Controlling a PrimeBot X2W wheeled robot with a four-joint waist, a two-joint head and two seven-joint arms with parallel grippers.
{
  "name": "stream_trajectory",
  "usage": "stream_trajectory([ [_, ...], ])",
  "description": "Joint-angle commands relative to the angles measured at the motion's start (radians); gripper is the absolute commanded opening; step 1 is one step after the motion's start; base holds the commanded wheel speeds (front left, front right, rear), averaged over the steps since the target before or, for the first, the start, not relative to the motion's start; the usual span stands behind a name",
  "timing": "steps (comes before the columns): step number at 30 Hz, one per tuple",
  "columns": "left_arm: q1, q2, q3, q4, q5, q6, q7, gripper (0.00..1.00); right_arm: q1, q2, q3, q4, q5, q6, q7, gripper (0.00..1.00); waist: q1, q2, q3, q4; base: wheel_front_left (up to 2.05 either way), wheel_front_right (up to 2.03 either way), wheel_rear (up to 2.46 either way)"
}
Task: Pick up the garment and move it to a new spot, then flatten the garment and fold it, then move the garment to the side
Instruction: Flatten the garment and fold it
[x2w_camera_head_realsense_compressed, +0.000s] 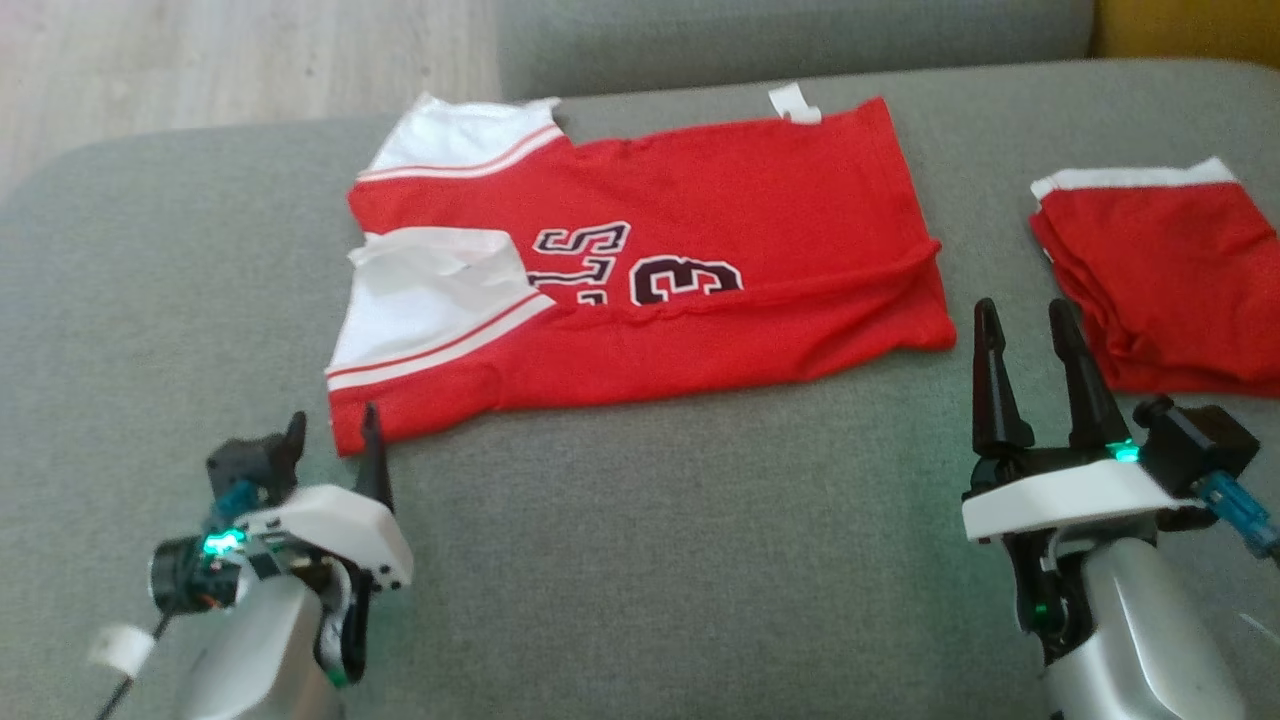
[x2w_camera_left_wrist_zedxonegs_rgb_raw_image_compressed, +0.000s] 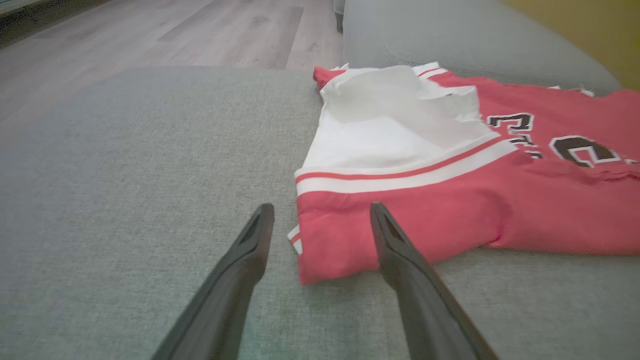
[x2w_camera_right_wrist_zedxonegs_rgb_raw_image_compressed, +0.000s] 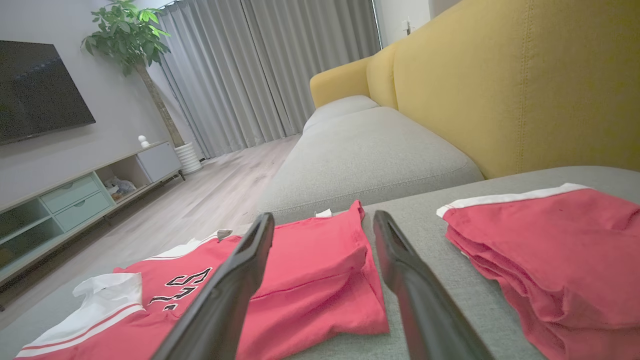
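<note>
On the red jersey (x2w_camera_head_realsense_compressed: 700, 190) I read black, white-edged characters (x2w_camera_head_realsense_compressed: 688, 280): one looks like a "3"; the letters beside it are half folded under, unreadable.

Grey sofa (x2w_camera_head_realsense_compressed: 640, 560), television (x2w_camera_right_wrist_zedxonegs_rgb_raw_image_compressed: 35, 90), potted plant (x2w_camera_right_wrist_zedxonegs_rgb_raw_image_compressed: 135, 40)

left gripper (x2w_camera_left_wrist_zedxonegs_rgb_raw_image_compressed: 320, 225) open, fingers apart over the near corner of the red and white jersey (x2w_camera_left_wrist_zedxonegs_rgb_raw_image_compressed: 450, 200), which lies flat on the grey cushion (x2w_camera_left_wrist_zedxonegs_rgb_raw_image_compressed: 125, 200); wooden floor (x2w_camera_left_wrist_zedxonegs_rgb_raw_image_compressed: 175, 30) beyond
</note>
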Motion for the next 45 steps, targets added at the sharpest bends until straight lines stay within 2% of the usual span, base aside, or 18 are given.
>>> stream_trajectory([
  [1, -0.072, 0.035, 0.037, 0.012, -0.005, 0.001, 0.013, 1.00, -0.042, 0.002, 0.024, -0.044, -0.002, -0.001, 0.003, 1.00, -0.0001, -0.0001, 0.030, -0.018, 0.00, 0.00, 0.00],
  [12, -0.193, 0.044, 0.019, 0.223, -0.020, -0.031, 0.118, 1.00, -0.069, 0.002, 0.050, -0.059, 0.023, -0.001, -0.011, 1.00, -0.0001, -0.0001, 0.105, -0.045, 0.00, 0.00, 0.00],
  [13, -0.197, 0.042, 0.011, 0.238, -0.021, -0.042, 0.139, 0.15, -0.070, 0.002, 0.050, -0.056, 0.024, -0.001, -0.012, 1.00, -0.0001, -0.0001, 0.106, -0.046, 0.00, 0.00, 0.00],
  [14, -0.201, 0.041, 0.005, 0.248, -0.021, -0.050, 0.149, 0.00, -0.071, 0.002, 0.049, -0.053, 0.026, -0.001, -0.014, 1.00, -0.0001, -0.0001, 0.107, -0.046, 0.00, 0.00, 0.00],
  [22, -0.229, 0.041, -0.015, 0.243, 0.004, -0.050, 0.058, 0.00, -0.081, 0.002, -0.007, 0.025, -0.033, -0.001, 0.001, 1.00, -0.0001, -0.0001, 0.085, -0.020, 0.00, 0.00, 0.00],
  [31, -0.291, 0.041, -0.061, 0.107, 0.057, -0.092, -0.116, 0.00, -0.185, 0.002, -0.071, 0.198, -0.071, -0.001, 0.162, 1.00, -0.0001, -0.0001, 0.070, 0.033, 0.00, 0.00, 0.00],
  [38, -0.299, 0.037, -0.095, 0.000, 0.084, -0.098, -0.136, 0.00, -0.318, 0.002, -0.121, 0.415, -0.102, -0.001, 0.257, 1.00, -0.0001, -0.0001, 0.089, 0.060, 0.00, 0.00, 0.00],
  [45, -0.289, 0.036, -0.113, -0.064, 0.087, -0.090, -0.117, 0.00, -0.431, 0.002, -0.153, 0.619, -0.185, -0.001, 0.273, 1.00, -0.0001, -0.0001, 0.117, 0.082, 0.00, 0.00, 0.00],
])
